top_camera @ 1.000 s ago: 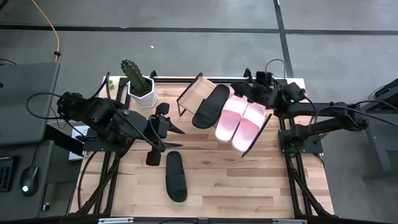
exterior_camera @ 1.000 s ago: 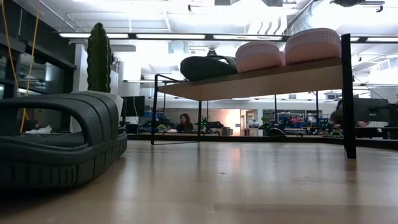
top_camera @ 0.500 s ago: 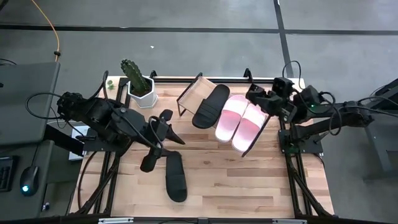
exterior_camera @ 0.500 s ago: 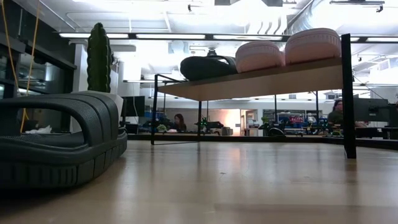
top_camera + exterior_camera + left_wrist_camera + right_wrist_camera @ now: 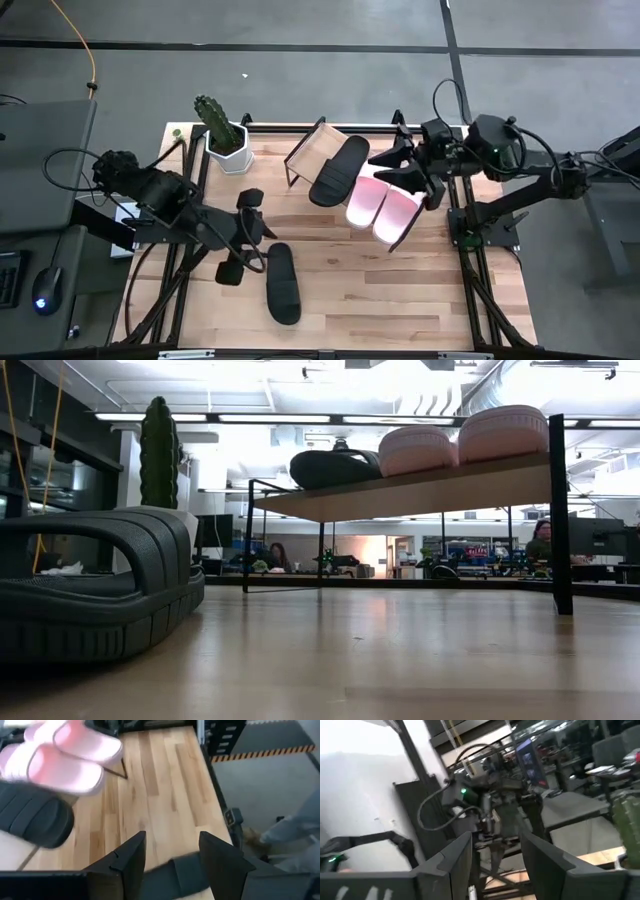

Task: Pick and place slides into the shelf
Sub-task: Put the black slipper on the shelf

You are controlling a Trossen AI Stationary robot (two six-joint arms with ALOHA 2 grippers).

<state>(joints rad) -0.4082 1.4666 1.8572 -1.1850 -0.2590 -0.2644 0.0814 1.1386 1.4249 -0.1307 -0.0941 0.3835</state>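
Observation:
Two pink slides (image 5: 385, 205) and one black slide (image 5: 340, 168) lie sole-down side by side on the slanted wooden shelf (image 5: 312, 148); the low view shows them on the shelf (image 5: 400, 490) too. Another black slide (image 5: 283, 284) lies flat on the tabletop at centre-left, large at the low view's left (image 5: 90, 595). My left gripper (image 5: 258, 238) hovers open just left of that slide, tilted downward; the slide's end (image 5: 175, 872) shows between its fingers. My right gripper (image 5: 398, 168) stands open above the pink slides, pointing about level toward the table's left.
A cactus in a white pot (image 5: 222, 135) stands at the table's far left corner, beside the shelf. Bare wood (image 5: 400, 290) lies in front of the shelf and right of the loose slide. People sit far back in the room (image 5: 275, 555).
My right gripper has risen away from the pink slides and tipped up from a downward slant to about level, facing the table's left. My left gripper has swung toward the table's near edge and dipped a little over the loose black slide. No slide has moved.

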